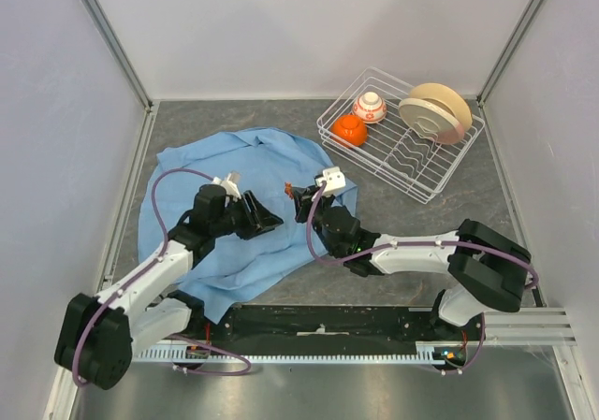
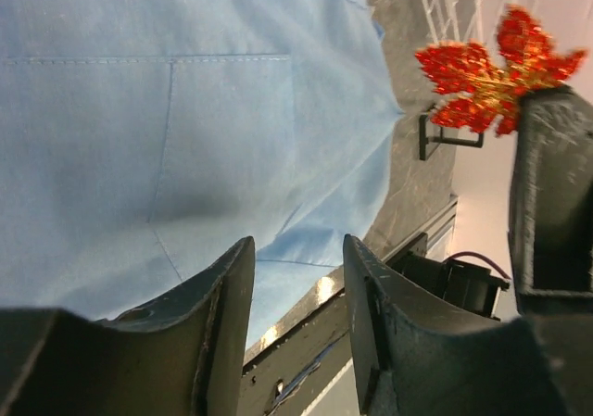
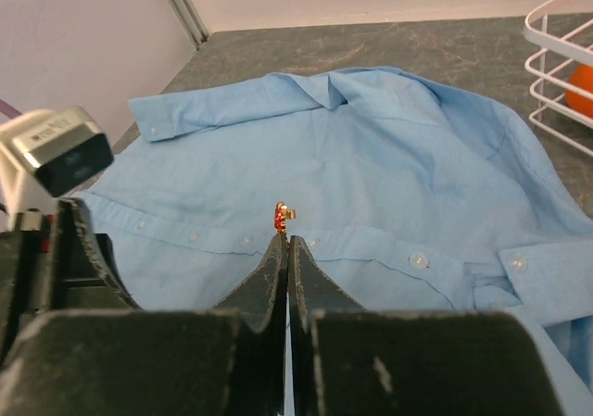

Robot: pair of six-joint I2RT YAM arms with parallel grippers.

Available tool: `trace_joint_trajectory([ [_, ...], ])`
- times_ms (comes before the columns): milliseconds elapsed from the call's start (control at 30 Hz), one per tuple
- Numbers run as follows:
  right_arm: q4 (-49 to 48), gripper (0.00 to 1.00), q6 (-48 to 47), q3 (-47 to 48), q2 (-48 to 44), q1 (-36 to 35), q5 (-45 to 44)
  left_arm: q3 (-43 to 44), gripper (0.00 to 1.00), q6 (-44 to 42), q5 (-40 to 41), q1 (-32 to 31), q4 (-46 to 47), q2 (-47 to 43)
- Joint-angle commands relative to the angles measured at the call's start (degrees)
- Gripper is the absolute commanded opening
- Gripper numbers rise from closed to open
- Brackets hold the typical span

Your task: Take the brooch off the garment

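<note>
The light blue garment (image 1: 220, 172) lies spread on the table at centre left. My right gripper (image 1: 298, 198) is shut on the tiny orange-red brooch (image 1: 289, 191) above the garment's right part. In the right wrist view the brooch (image 3: 282, 216) sticks up from the shut fingertips (image 3: 278, 249) over the button placket of the garment (image 3: 371, 147). In the left wrist view the brooch (image 2: 496, 73) shows clear of the fabric (image 2: 185, 138), on the right gripper's finger (image 2: 551, 184). My left gripper (image 1: 267, 219) is open and empty over the garment's near part, just left of the right gripper.
A white wire dish rack (image 1: 426, 172) stands at the back right. It holds an orange bowl (image 1: 350, 130), a white-and-red bowl (image 1: 371, 108) and two beige plates (image 1: 437, 111). The rack's edge (image 3: 561, 55) shows in the right wrist view. Walls enclose the table.
</note>
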State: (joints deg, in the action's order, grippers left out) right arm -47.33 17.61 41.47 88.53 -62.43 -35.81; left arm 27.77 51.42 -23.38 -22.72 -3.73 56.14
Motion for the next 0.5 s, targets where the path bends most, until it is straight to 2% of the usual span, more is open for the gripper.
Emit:
trace_joint_trajectory([
  [0,-1.54,0.0,5.94,1.24,2.43,0.03,-1.19,0.44,0.47,0.27,-4.31,0.22,4.61,8.34],
  [333,-3.91,0.0,8.41,2.55,7.44,0.03,-0.84,-6.94,0.3,2.38,4.13,0.31,4.78,17.94],
  [467,-5.4,0.0,8.76,5.01,8.67,0.03,-0.57,-8.43,0.29,1.93,5.44,0.4,4.52,17.96],
])
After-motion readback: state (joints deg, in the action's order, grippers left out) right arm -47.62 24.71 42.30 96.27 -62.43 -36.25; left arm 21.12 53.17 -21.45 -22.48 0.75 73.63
